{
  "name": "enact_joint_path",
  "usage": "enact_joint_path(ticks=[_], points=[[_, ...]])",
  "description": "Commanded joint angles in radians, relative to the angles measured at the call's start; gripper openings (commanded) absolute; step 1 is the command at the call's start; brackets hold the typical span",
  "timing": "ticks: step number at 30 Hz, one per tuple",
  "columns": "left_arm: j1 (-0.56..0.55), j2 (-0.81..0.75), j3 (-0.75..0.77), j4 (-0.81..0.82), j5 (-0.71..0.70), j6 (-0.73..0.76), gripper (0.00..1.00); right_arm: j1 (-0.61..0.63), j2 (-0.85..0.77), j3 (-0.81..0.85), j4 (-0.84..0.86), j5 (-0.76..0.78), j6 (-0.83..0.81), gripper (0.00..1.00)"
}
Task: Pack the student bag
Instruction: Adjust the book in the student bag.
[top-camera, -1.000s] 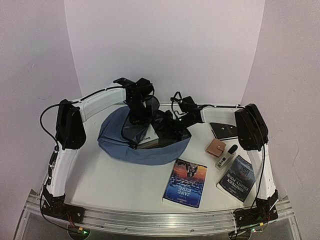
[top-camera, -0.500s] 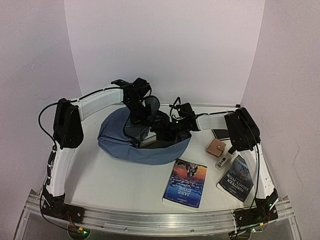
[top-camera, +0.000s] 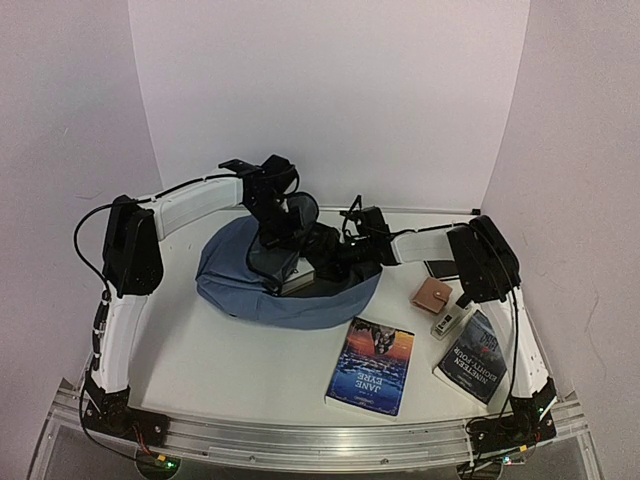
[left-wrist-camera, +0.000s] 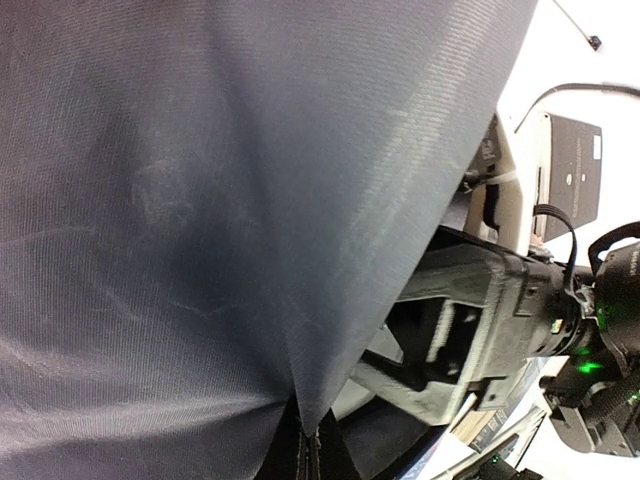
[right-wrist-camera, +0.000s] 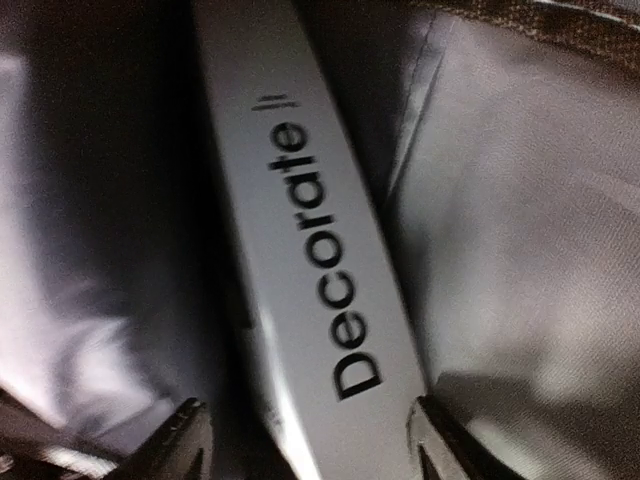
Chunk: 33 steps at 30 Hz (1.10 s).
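The slate-blue student bag (top-camera: 235, 285) lies at the middle left of the table, its opening facing right. My left gripper (top-camera: 283, 235) is shut on the bag's upper flap and holds it lifted; in the left wrist view the grey fabric (left-wrist-camera: 200, 200) runs down into the closed jaws (left-wrist-camera: 305, 460). My right gripper (top-camera: 325, 262) reaches into the opening and is open around a white book (top-camera: 293, 283). The right wrist view shows its spine, lettered "Decorate" (right-wrist-camera: 320, 300), between my fingers (right-wrist-camera: 308, 435), with the bag's lining (right-wrist-camera: 520, 250) around it.
A "Jane Eyre" book (top-camera: 372, 365) lies front centre. A dark "Nineteen Eighty Four" book (top-camera: 474, 355), a brown wallet (top-camera: 433, 295) and a small bottle (top-camera: 450, 318) lie at the right. A flat black case (left-wrist-camera: 570, 175) lies behind the right arm.
My right arm has moved left, its gripper open around the white book in the bag's opening. My left gripper has kept the flap lifted, shifting slightly left.
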Motion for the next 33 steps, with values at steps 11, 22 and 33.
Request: enact_joint_path(ticks=[11, 22, 33], points=[[-0.001, -0.033, 0.074, 0.094, 0.067, 0.011, 0.0, 0.03, 0.101, 0.027, 0.456, -0.23, 0.31, 0.54], [0.025, -0.103, -0.028, 0.17, 0.043, -0.047, 0.0, 0.001, -0.03, -0.077, 0.501, -0.16, 0.364, 0.06], [0.039, -0.16, -0.087, 0.218, -0.075, -0.184, 0.0, -0.046, -0.326, -0.323, 0.075, 0.082, 0.028, 0.0]])
